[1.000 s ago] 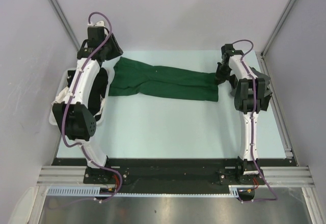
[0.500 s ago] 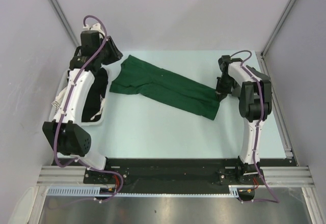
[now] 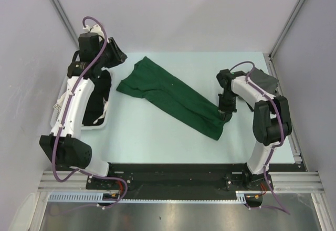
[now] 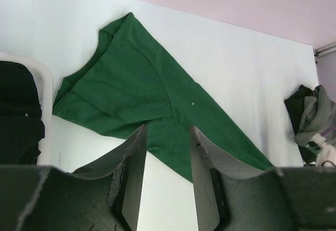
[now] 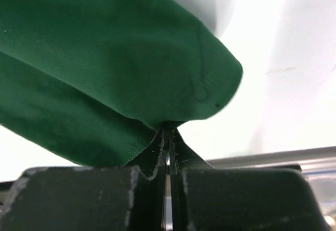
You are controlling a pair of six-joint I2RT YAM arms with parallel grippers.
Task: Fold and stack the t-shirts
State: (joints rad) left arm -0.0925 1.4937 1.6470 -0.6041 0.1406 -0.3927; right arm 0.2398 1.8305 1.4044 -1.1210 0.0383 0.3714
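Note:
A dark green t-shirt [image 3: 173,97] lies in a long diagonal band across the table, its wide end at the back left and its narrow end at the front right. My right gripper [image 3: 224,116] is shut on that narrow end, and in the right wrist view the fabric [image 5: 105,68] bunches out from the closed jaws [image 5: 167,131]. My left gripper [image 3: 122,59] hovers open beyond the shirt's wide end with nothing between its fingers. In the left wrist view the shirt [image 4: 142,89] is spread out beyond that gripper [image 4: 167,178]. Black t-shirts [image 3: 100,92] lie in the basket.
A white slatted basket [image 3: 97,126] stands at the table's left edge, its rim [image 4: 44,84] showing in the left wrist view. A crumpled grey and dark heap of clothes [image 3: 264,80] lies at the right edge, behind the right arm. Grey walls close in on three sides.
My right gripper closed on the shirt's right end and pulled it toward the near edge, turning the shirt from level to diagonal. The left arm drew back and to the left.

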